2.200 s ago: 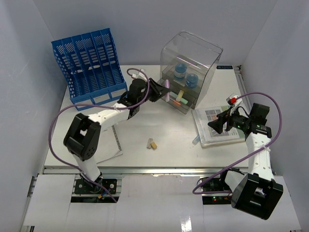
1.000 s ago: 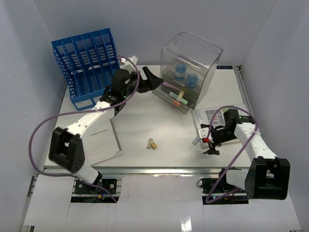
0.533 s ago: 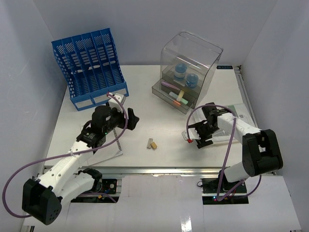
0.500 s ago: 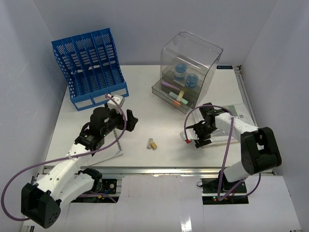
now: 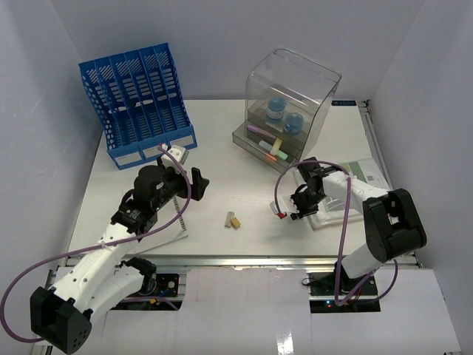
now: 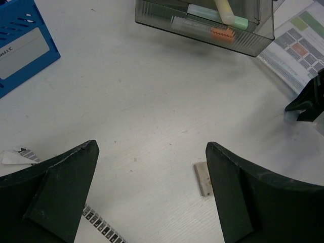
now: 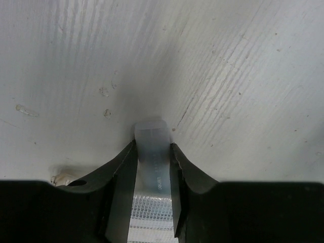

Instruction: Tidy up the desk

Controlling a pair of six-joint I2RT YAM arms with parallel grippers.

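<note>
On the white desk (image 5: 222, 166) a pale translucent marker (image 7: 150, 132) lies just left of a printed booklet (image 5: 358, 181). My right gripper (image 5: 295, 211) is down at the desk surface and shut on that marker, with both jaws pressed against its sides (image 7: 151, 147). The marker's rear half is hidden between the fingers. My left gripper (image 5: 196, 182) hovers open over the bare middle of the desk (image 6: 152, 147) with nothing between its fingers. A small tan block (image 5: 233, 220) lies on the desk beside the left gripper's right finger (image 6: 203, 178).
A blue slotted file rack (image 5: 137, 96) stands at the back left. A clear plastic drawer box (image 5: 292, 96) stands at the back, its open drawer (image 6: 202, 25) holding several markers. A spiral notebook (image 5: 168, 216) lies under the left arm.
The left arm drew back from the drawer box to above the notebook, jaws now open. The right arm came down left of the booklet and closed its jaws on the pale marker.
</note>
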